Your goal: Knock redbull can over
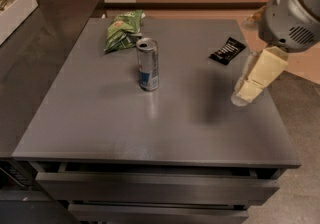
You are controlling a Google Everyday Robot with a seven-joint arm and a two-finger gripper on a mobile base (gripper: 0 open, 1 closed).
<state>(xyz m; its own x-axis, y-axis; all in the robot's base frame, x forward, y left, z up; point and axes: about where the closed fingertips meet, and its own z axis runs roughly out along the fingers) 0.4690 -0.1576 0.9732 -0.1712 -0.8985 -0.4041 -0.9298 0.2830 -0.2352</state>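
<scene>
The redbull can point(148, 64) stands upright on the grey table point(100, 118), a little left of the middle, silver with a blue lower band and an open pull-tab top. My gripper point(244, 94) hangs on the right side of the view, over the table's right part. Its cream fingers point down and left. It is well to the right of the can and apart from it, and it holds nothing that I can see.
A green snack bag point(121, 29) lies just behind the can. A small black wrapper point(227, 50) with white print lies at the back right, near the gripper. A darker counter point(35, 48) adjoins on the left. Drawers point(150, 188) front the table.
</scene>
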